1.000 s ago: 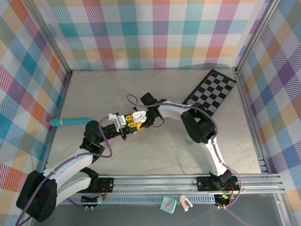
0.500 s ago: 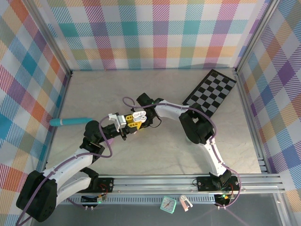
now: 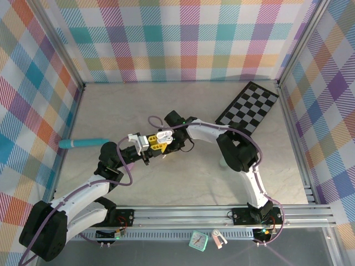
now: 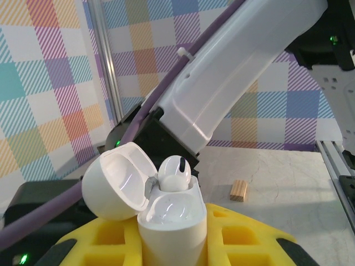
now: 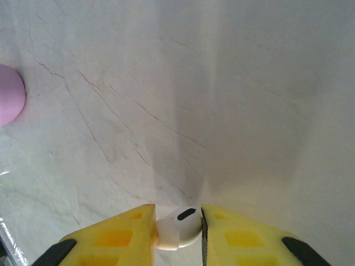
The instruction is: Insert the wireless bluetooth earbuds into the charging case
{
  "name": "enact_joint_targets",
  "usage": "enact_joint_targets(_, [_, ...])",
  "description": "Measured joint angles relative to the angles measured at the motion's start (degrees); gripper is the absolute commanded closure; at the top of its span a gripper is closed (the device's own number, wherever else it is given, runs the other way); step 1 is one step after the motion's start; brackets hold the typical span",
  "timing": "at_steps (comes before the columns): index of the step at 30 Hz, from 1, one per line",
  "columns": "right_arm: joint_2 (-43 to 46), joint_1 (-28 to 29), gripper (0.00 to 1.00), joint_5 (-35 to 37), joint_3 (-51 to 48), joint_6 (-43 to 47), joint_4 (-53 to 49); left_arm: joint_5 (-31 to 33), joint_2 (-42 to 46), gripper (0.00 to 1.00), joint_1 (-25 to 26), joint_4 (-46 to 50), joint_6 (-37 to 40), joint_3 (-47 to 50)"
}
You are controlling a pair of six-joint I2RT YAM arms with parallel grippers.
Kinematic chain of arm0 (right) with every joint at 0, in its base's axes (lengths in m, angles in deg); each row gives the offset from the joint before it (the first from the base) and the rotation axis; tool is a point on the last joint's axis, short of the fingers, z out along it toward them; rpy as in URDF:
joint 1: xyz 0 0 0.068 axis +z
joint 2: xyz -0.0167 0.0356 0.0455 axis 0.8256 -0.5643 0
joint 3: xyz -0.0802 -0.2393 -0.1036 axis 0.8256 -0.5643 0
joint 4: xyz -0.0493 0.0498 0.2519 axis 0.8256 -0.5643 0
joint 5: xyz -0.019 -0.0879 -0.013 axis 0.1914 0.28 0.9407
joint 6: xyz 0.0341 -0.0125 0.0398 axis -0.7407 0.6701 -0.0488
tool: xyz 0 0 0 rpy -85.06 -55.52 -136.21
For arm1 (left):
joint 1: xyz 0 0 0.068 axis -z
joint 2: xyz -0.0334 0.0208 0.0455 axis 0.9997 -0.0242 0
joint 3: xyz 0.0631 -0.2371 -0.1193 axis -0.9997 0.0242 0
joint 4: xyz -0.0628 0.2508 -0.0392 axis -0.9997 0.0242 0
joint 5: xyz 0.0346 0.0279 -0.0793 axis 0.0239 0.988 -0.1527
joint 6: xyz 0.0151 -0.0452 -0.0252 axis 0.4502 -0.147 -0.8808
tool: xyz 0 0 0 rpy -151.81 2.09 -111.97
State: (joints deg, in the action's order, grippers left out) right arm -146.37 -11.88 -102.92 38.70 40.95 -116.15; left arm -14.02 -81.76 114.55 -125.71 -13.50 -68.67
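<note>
The left gripper (image 4: pixel 173 235) clamps the open charging case (image 4: pixel 171 224), where a seated earbud (image 4: pixel 176 173) hides its stem. The right gripper (image 5: pixel 176 217) pinches a white earbud (image 5: pixel 180 225), whose underside is cut off.

1. Left gripper (image 3: pixel 145 148) and right gripper (image 3: pixel 168 139) meet mid-table (image 3: pixel 183 177), the right one just behind and to the right.
2. Case (image 4: pixel 171 227) stands upright between the left gripper's fingers (image 4: pixel 100 238), with its lid (image 4: pixel 117 180) hinged open to the left.
3. Earbud (image 4: pixel 176 172) sits in the case's rear slot; right arm (image 4: pixel 233 72) is close behind.
4. Right wrist view: an earbud (image 5: pixel 180 224) lies between the right gripper's fingers (image 5: pixel 119 230), table beyond. It is not the one in the case.
5. Block (image 4: pixel 239 190) lies on the table, right of the case and behind it.
6. Checkerboard (image 3: pixel 248 105) lies at far right; rod (image 3: pixel 83 143) lies by the left wall.
</note>
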Motion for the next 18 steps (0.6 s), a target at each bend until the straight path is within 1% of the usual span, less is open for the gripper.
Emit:
enact_joint_targets(12, [14.9, -9.7, 0.73, 7.7, -11.3, 0.3, 1.0, 0.2, -1.0, 0.86, 0.0, 0.6, 1.1, 0.0])
enact_joint_targets(18, [19.4, -9.8, 0.73, 9.8, -15.9, 4.4, 1.4, 0.8, -2.6, 0.86, 0.0, 1.7, 1.7, 0.0])
